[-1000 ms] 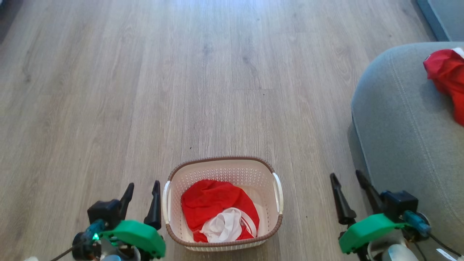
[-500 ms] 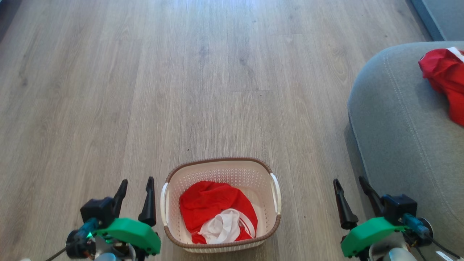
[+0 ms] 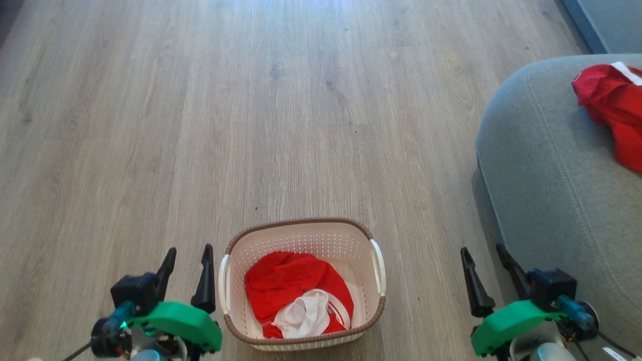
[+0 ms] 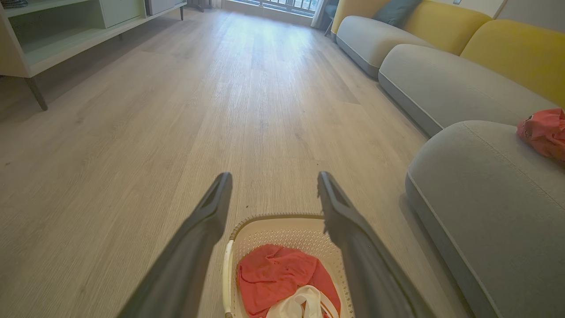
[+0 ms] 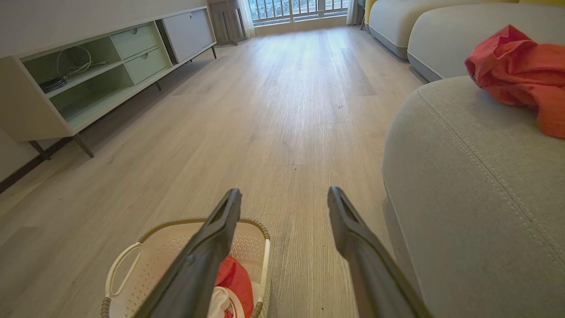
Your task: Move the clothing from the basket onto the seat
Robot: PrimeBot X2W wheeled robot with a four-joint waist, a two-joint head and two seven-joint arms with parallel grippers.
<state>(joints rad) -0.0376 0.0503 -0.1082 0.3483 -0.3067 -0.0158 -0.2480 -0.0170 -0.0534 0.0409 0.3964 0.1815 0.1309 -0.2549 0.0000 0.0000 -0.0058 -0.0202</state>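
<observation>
A small cream-white perforated plastic basket with a brown woven-look rim and two white side handles stands on the pale wood-plank floor, right in front of the robot. Inside it lies a crumpled heap of bright red soft clothing, with a white cloth part bunched on top at the robot's end. The heap covers most of the basket's bottom and sits below the rim.

To the robot's right is the large grey fabric-upholstered seat, its rounded corner and light double stitching turned toward the basket. Seat and basket stand apart, with a strip of floor between them. A second bright red garment with a white trim strip lies rumpled on top of the seat, well apart from the basket.

The left gripper hangs just beside the basket's left side, its two long dark fingers spread with nothing between them. The right gripper hangs between the basket and the seat, near the cushion's edge, its fingers likewise spread and empty. Neither touches the clothing.

Farther down the room a pale green low shelf unit stands along the wall on the robot's left, and more grey cushions with yellow backrests carry on beyond the seat.
</observation>
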